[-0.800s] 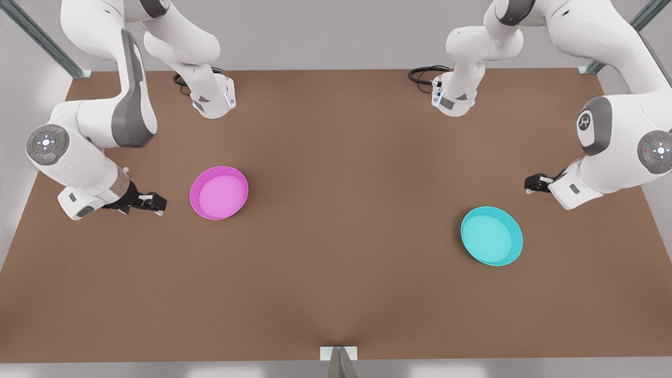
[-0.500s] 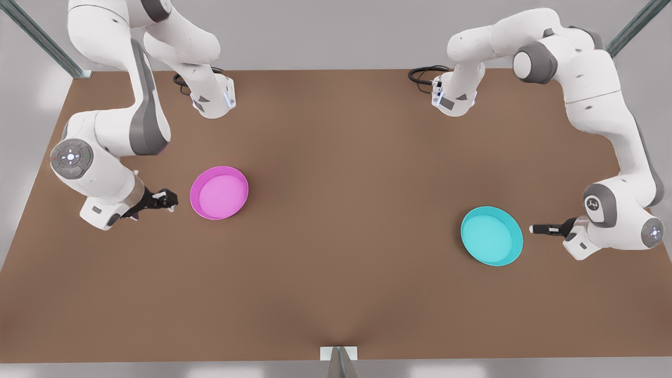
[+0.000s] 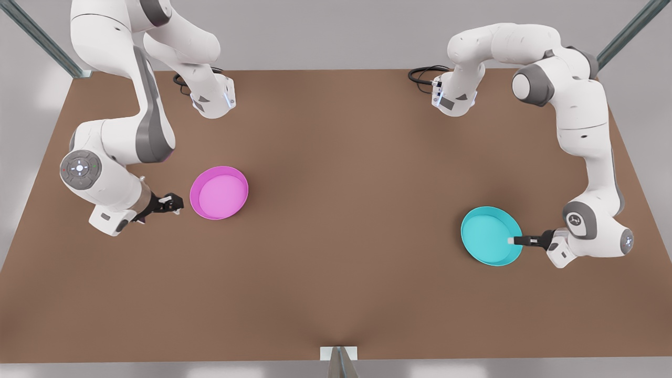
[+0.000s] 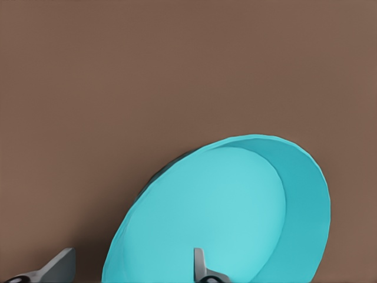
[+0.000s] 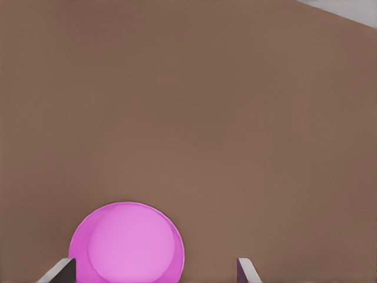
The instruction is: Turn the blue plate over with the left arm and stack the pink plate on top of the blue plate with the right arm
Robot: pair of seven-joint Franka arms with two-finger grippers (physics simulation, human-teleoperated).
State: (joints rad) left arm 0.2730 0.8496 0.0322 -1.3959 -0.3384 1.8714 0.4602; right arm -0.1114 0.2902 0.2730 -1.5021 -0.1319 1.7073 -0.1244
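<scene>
Item one, toward nine o'clock on the brown table [image 3: 336, 157]: the right gripper [image 3: 176, 203], carried low on the right arm [image 3: 113, 157], waiting just beside the pink plate [image 3: 219, 192] and apart from it; in the right wrist view its two fingers [image 5: 59, 272] stand spread wide with nothing between them, aimed at that plate. Item two: the pink plate itself, open side up, flat on the table left of centre, untouched. Item three, toward four o'clock: the blue plate [image 3: 491, 235], also open side up and resting on the table, well apart from the pink one. Item four, at the blue plate's three o'clock rim: the left gripper [image 3: 512, 241] on the left arm [image 3: 583, 136], reaching in sideways; the left wrist view shows its fingers [image 4: 200, 268] parted, one inside the dish and the other outside, straddling the rim but not yet closed on it. Status, as I judge it: nothing is completed. The flip is only at the point of gripping; turning the blue plate over, lifting the pink plate, and setting it on top all remain.
</scene>
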